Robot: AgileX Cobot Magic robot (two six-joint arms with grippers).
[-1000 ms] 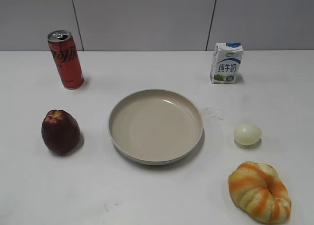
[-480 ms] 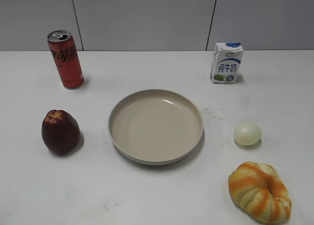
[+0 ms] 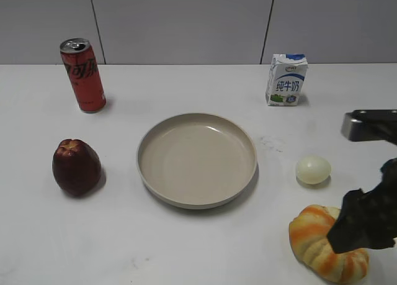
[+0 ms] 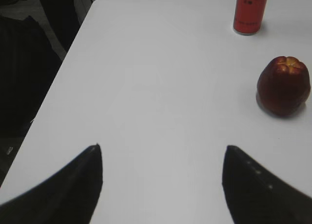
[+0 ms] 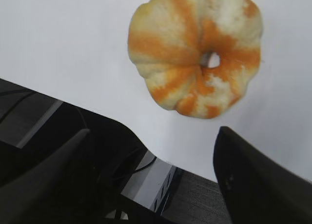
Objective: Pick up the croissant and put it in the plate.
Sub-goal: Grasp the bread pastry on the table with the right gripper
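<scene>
The croissant [image 3: 313, 232], pale yellow with orange stripes, lies at the table's front right; the right arm covers its right part. In the right wrist view the croissant [image 5: 192, 48] lies whole on the white table, ahead of my right gripper [image 5: 152, 134]. My right gripper [image 3: 340, 184] is open and empty, its jaws wide apart, with nothing touching the croissant. The beige plate [image 3: 141, 164] sits empty at the table's middle, left of the croissant. My left gripper [image 4: 162, 153] is open and empty over bare table; it does not show in the exterior view.
A small pale egg [image 3: 312, 169] lies right of the plate, behind the croissant. A dark red apple [image 3: 75, 167] [image 4: 283, 86] is left of the plate. A red can [image 3: 83, 75] [image 4: 250, 9] and a milk carton [image 3: 286, 80] stand at the back. The table's front edge [image 5: 161, 155] runs close in front of the croissant.
My right arm has come into the exterior view from the right and now hangs over the croissant's right side. The croissant, plate and other objects have not moved.
</scene>
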